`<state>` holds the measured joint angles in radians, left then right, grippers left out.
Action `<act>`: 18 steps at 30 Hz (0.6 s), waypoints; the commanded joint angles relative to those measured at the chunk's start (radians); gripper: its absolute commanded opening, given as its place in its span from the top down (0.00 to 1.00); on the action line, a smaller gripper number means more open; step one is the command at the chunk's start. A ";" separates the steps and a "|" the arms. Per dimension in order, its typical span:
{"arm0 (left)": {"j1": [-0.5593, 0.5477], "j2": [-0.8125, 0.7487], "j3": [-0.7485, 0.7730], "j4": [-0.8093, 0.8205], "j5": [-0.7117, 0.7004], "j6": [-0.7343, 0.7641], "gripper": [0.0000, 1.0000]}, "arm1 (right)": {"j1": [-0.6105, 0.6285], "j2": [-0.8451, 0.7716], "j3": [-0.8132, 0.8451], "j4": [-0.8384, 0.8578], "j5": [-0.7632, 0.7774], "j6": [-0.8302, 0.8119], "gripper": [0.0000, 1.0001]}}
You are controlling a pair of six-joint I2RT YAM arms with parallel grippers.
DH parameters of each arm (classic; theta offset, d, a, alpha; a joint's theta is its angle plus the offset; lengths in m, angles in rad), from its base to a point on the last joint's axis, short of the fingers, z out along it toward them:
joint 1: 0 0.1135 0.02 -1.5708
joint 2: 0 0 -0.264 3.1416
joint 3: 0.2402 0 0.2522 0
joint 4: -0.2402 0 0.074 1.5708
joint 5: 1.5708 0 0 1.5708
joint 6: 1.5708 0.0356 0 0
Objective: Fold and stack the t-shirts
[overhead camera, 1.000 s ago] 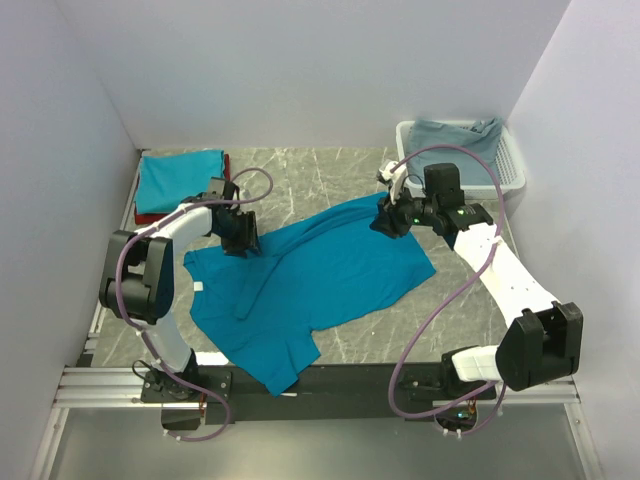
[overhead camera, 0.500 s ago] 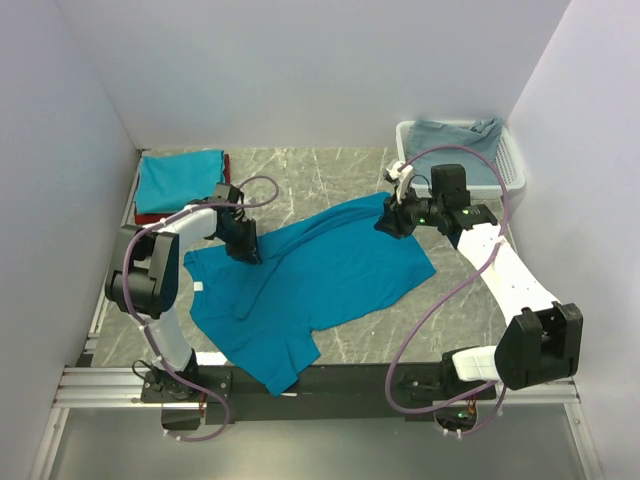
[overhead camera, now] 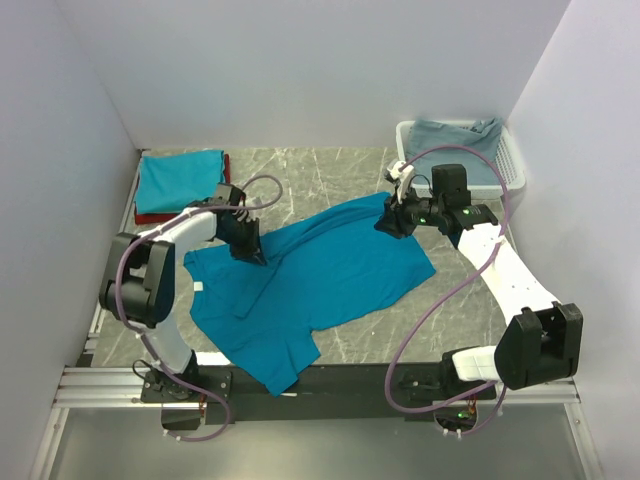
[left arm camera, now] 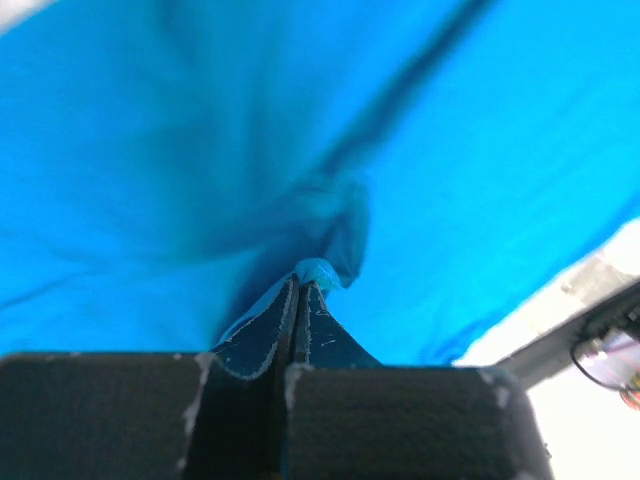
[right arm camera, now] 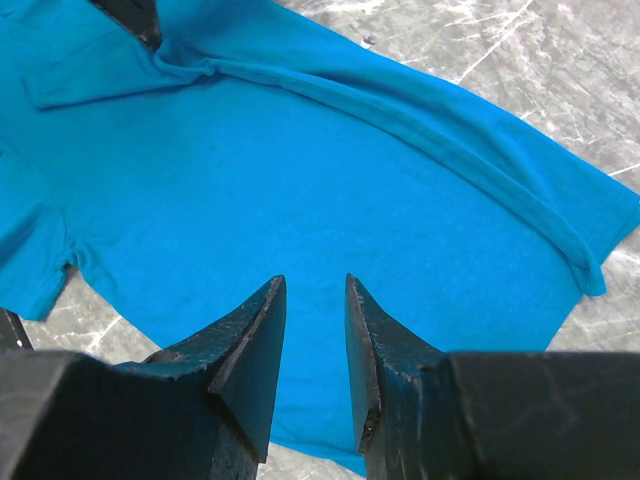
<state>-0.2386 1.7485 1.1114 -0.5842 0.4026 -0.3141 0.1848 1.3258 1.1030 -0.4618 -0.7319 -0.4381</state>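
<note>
Left fingers (left arm camera: 262, 338) have closed, pinching the teal t-shirt (left arm camera: 150, 150)

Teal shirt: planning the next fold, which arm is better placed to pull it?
Probably left: the left gripper is shut on a pinch of the shirt; the right gripper is open above it.

White lattice basket (overhead camera: 513, 168) at far right corner of grey marbled tabletop (overhead camera: 320, 175)

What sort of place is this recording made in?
Probably a lab test cell, not a home: plain white walls box in a marbled table, two robot arms are bolted to a metal rail at its near edge, with t-shirts and a basket on it.
</note>
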 commanded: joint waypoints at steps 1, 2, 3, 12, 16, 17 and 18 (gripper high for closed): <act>-0.028 -0.076 -0.013 0.017 0.073 -0.023 0.99 | -0.007 -0.022 -0.003 0.011 -0.021 0.004 0.62; -0.047 -0.083 -0.016 0.023 0.090 -0.029 0.99 | -0.008 -0.023 -0.005 0.012 -0.021 0.004 0.62; -0.056 -0.093 -0.019 0.027 0.097 -0.043 0.99 | -0.007 -0.022 -0.005 0.012 -0.021 0.004 0.62; -0.218 -0.075 -0.048 0.034 0.032 -0.109 0.63 | -0.011 -0.020 -0.006 0.011 -0.015 -0.005 0.62; -0.261 -0.090 -0.030 0.044 0.038 -0.141 0.55 | -0.013 -0.016 -0.005 0.005 -0.014 -0.010 0.62; -0.272 -0.098 -0.024 0.046 0.042 -0.148 0.55 | -0.015 -0.016 -0.005 0.003 -0.015 -0.010 0.62; -0.275 -0.121 -0.018 0.044 0.041 -0.157 0.55 | -0.013 -0.017 -0.003 0.002 -0.014 -0.010 0.62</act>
<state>-0.5014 1.6783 1.0660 -0.5610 0.4438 -0.4324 0.1799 1.3258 1.1030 -0.4629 -0.7345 -0.4397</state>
